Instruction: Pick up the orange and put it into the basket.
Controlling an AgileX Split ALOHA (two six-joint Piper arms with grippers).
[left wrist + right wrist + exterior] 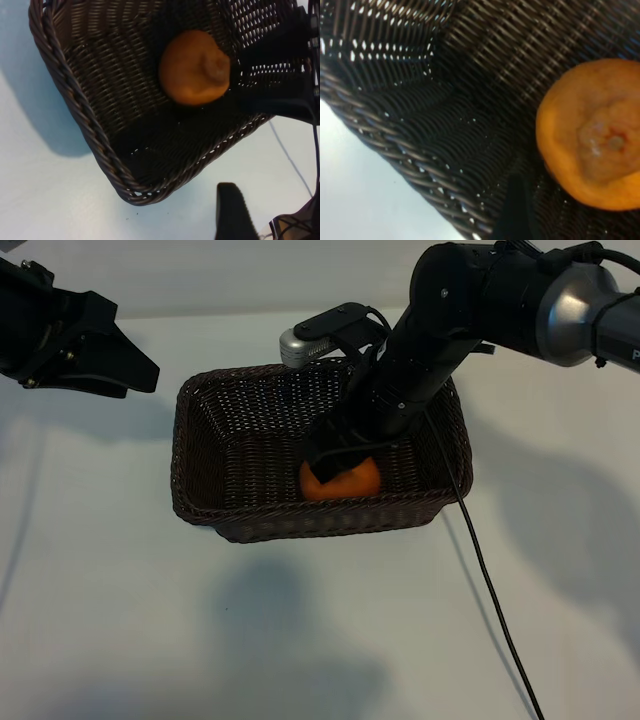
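Left gripper point(140, 375) hangs half open and empty off the basket point(200, 400), the orange point(340, 480) sits inside under the right gripper point(335, 455), which is wide open.

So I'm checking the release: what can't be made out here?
- Exterior view: the right gripper covers the top of the orange; its finger spread is hidden.
- Right wrist view: the orange is cut off by the edge.
- Left wrist view: the right arm's dark body hides part of the basket.
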